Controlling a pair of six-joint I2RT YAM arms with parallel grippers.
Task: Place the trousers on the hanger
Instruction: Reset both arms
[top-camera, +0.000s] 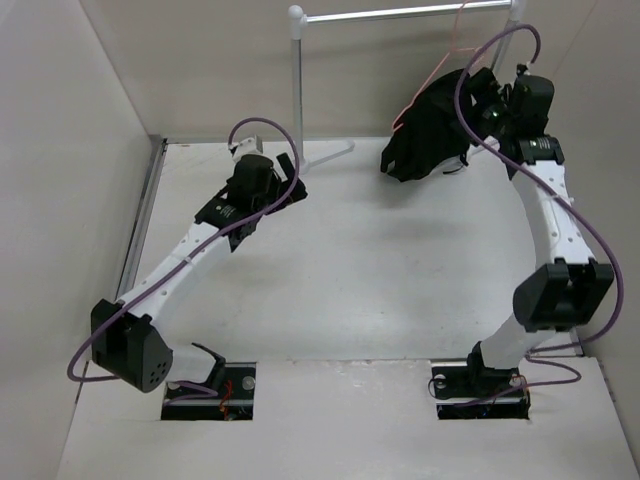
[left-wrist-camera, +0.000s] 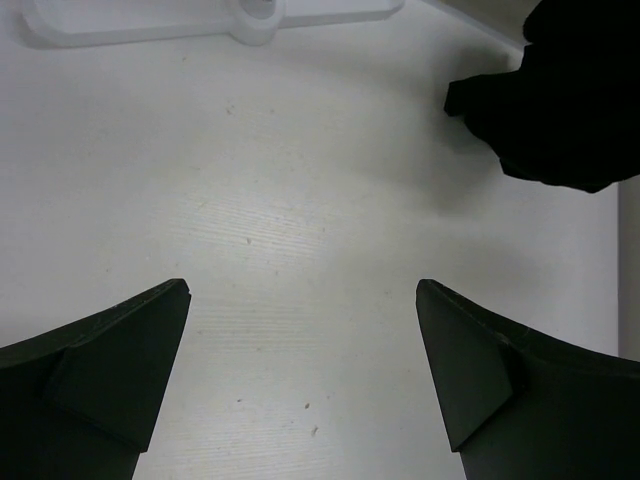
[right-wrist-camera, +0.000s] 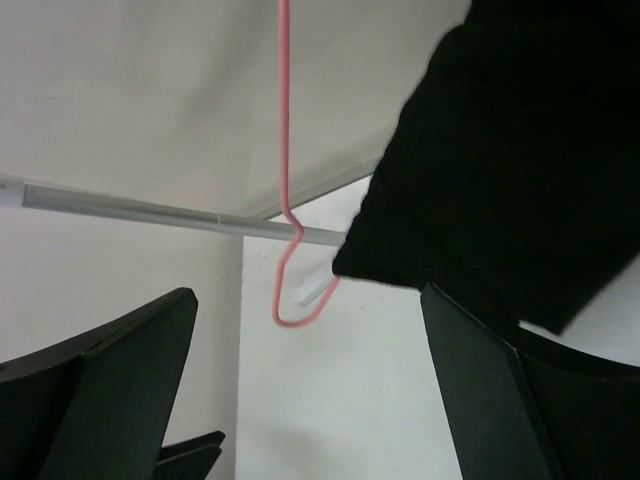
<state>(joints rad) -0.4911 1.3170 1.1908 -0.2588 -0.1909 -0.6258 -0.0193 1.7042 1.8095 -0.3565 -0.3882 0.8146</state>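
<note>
Overhead view of a white table with two robot arms reaching away from the near edge. At the far right, black trousers are draped over a thin pink hanger, which hangs by its hook from the horizontal bar of a white and silver clothes rack. The hanger's wire slants from the bar down and to the left. The trousers hang in a bunched fold, their long axis running from the hanger down towards the table, with the lowest fabric close to or on the surface; contact cannot be told.

The right gripper is raised just beside the trousers, on their right. Its fingers are spread wide with nothing pinched between them. In its wrist camera the black fabric fills the upper right, above the right finger, and the hanger's pink wire and bent shoulder end run down the middle, in front of the silver bar.

The left gripper hovers well above bare table, well apart from the trousers, fingers spread wide and empty. The trousers' edge shows at the upper right of its view.
</note>
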